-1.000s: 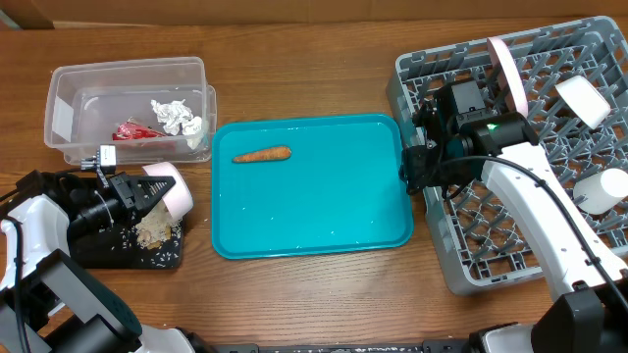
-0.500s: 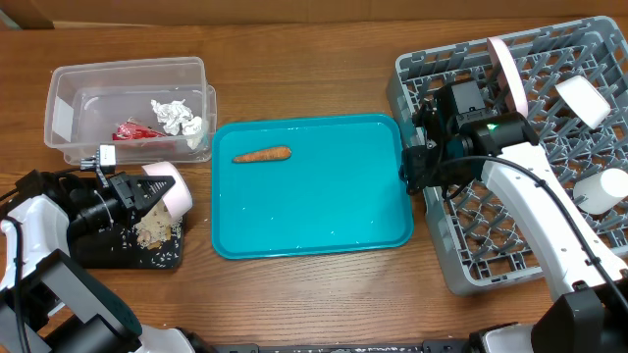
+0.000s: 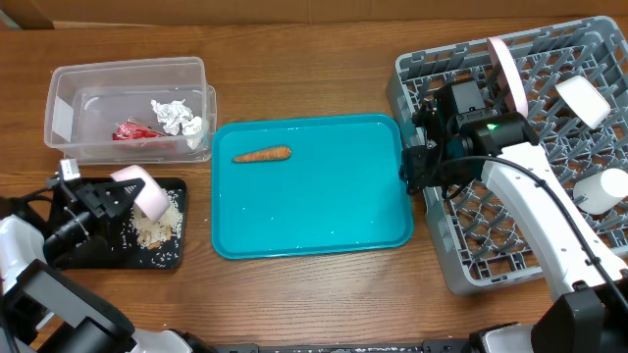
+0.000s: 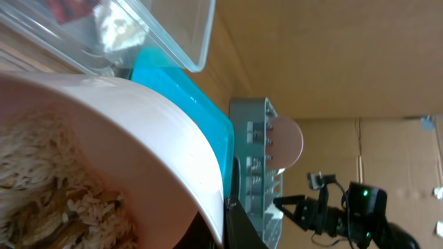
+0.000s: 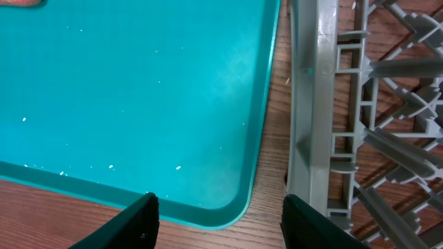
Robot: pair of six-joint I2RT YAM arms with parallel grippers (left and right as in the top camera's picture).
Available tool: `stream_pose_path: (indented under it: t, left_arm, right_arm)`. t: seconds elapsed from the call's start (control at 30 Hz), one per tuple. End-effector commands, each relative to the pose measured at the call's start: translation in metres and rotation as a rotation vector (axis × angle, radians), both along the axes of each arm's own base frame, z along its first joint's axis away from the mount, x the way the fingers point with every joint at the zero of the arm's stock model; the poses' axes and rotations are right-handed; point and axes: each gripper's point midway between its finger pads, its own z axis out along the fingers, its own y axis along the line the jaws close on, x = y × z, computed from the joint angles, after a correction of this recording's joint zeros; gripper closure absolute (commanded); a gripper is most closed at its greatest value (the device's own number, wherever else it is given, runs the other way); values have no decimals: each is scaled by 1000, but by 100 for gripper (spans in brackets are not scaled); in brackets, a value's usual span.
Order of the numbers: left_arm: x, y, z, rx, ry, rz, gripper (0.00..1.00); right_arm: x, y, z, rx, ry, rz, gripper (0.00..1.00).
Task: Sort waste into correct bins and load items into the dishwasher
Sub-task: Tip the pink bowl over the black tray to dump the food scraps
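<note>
- Our right gripper (image 5: 221, 211) hovers with its jaws spread wide over the narrow strip of table (image 5: 277, 138) between the teal tray (image 5: 138, 90) and the dish rack (image 5: 325, 104).
- Our left gripper (image 3: 110, 199) clamps a small pale pink bowl (image 3: 145, 192), tilted above the black tray (image 3: 98, 257) of food scraps (image 3: 157, 227).
- The clear tub (image 3: 61, 118) holds tissue (image 3: 175, 116) and a red wrapper (image 3: 132, 130).
- One carrot piece (image 3: 262, 154) lies on the teal tray near its far edge.
- An upright plate (image 3: 508, 71) stands in the rack.
</note>
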Motion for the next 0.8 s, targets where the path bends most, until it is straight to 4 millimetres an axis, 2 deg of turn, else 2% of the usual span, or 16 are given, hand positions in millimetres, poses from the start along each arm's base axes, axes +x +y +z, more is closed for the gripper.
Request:
stream_pose_path:
  t: [0.0, 0.23, 0.43, 0.47, 0.53, 0.6, 0.63, 0.7, 0.77]
  left_arm:
    - [-1, 5, 9, -47, -20, 37, 96]
    - [-1, 5, 16, -96, -31, 54, 96]
    - [1, 10, 12, -132, 24, 84, 96]
    - [2, 11, 14, -112, -8, 76, 96]
    - [3, 14, 7, -113, 39, 91, 96]
    - [3, 13, 13, -86, -37, 70, 96]
    - [4, 16, 7, -87, 1, 83, 96]
    - [4, 14, 11, -96, -26, 75, 96]
    - [7, 20, 3, -72, 8, 89, 96]
  right_arm:
    - [1, -2, 3, -7, -15, 2, 41]
    - [0, -2, 2, -9, -10, 2, 41]
    - [0, -2, 2, -9, -9, 3, 41]
    - [0, -2, 2, -9, -9, 3, 41]
    - [0, -2, 2, -9, -9, 2, 41]
    - [-1, -2, 2, -9, -8, 2, 41]
    - [-1, -2, 2, -9, -8, 2, 41]
    - [-1, -2, 2, -9, -7, 3, 41]
    - [-1, -2, 2, -9, -7, 2, 41]
